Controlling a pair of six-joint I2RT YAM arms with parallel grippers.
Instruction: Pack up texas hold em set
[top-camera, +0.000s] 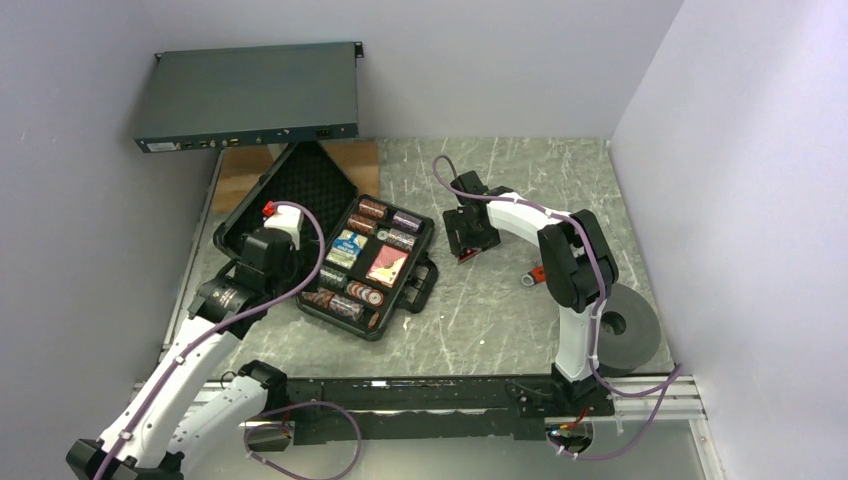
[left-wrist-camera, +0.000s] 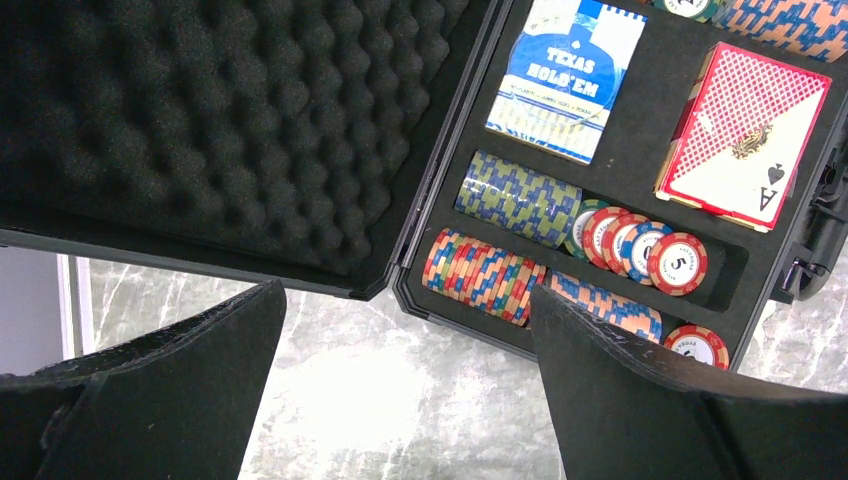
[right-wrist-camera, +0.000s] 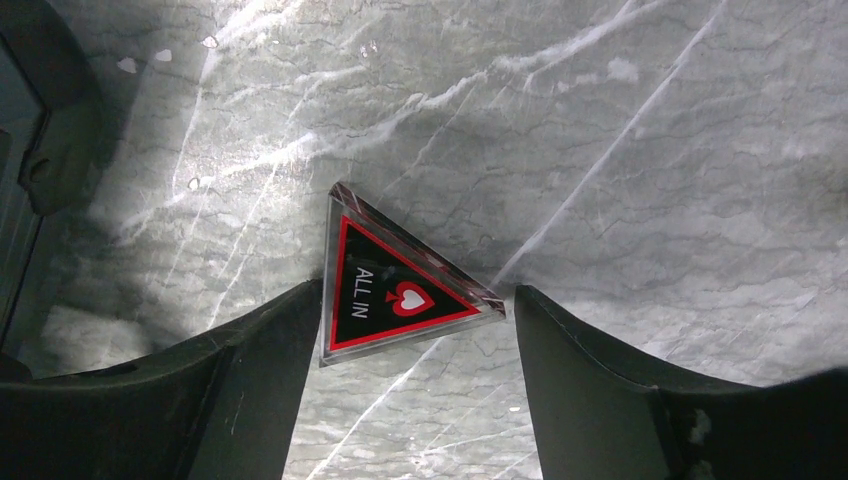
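While the right gripper (right-wrist-camera: 418, 295) stands over the table (right-wrist-camera: 620, 140), its two fingers are set moderately apart and straddle the triangular "ALL IN" token (right-wrist-camera: 395, 290), which lies flat on the marble between them. The finger on the left of the wrist view sits right at the token's long straight edge; whether it touches, cannot tell. The other finger faces the pointed corner with a sliver of table showing between, so no firm grip is evident. Judgement on handling: clear acrylic, stiff, light, thin, with slick bevelled edges. An edge-against-point pinch looks prone to pivot or squirt out, so the pads should go low to the table and the straight edge should seat flush on one pad. The left gripper (left-wrist-camera: 408, 295) is spread wide with nothing between its fingers; it hovers over the near corner of the open case (top-camera: 312, 180). Beyond its fingertips are the foam lid (left-wrist-camera: 200, 130), the chip rolls (left-wrist-camera: 515, 195), the blue card box (left-wrist-camera: 565, 75) and the red card box (left-wrist-camera: 745, 135), all seated in the tray. The case lies well apart from the token, out past the right gripper's straight-edge-side finger. Which recess takes the token, cannot tell.
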